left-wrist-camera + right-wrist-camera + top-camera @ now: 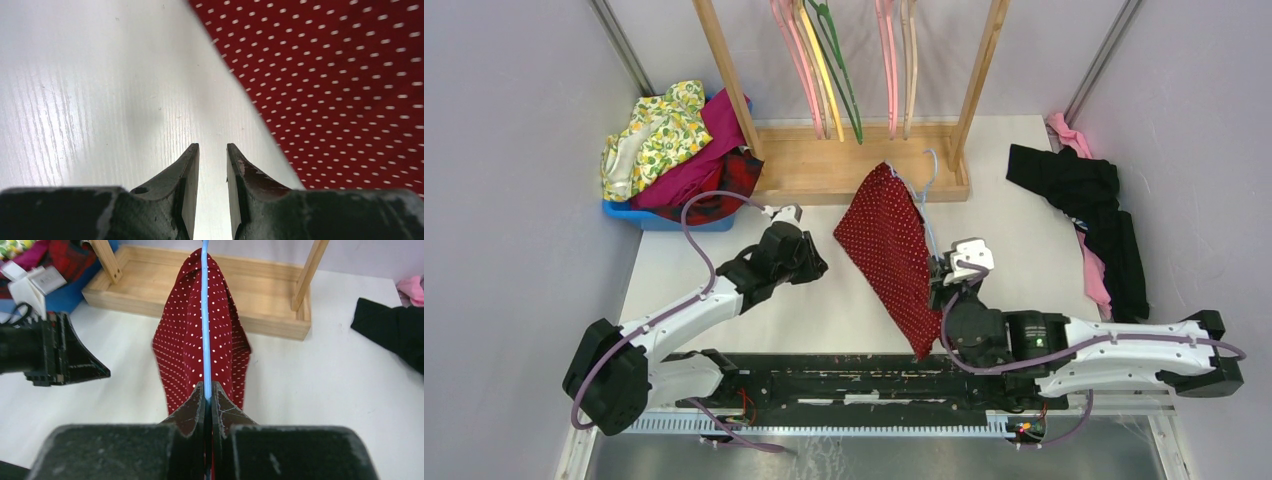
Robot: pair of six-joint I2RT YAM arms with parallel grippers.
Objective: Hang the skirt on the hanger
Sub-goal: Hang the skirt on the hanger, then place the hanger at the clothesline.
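The skirt (889, 245), with the hanger (204, 315) along it, is held up just before the rack (824, 165). A bin (664, 222) is set left of the rack, garments (1084, 190) right of it, and hangers (824, 60) are hung on it.

place: robot lab cell, pretty sure
walls: grey panels (514, 200) around a white table (1024, 250)
rig: left arm (689, 308), right arm (1114, 350), black rail (844, 372)
props: wooden hanger rack (824, 170)

On my white desk (1024, 215) I see a wooden rack base (824, 165), a blue bin (659, 221), black clothes (1074, 180) and a pink cloth (1096, 282).
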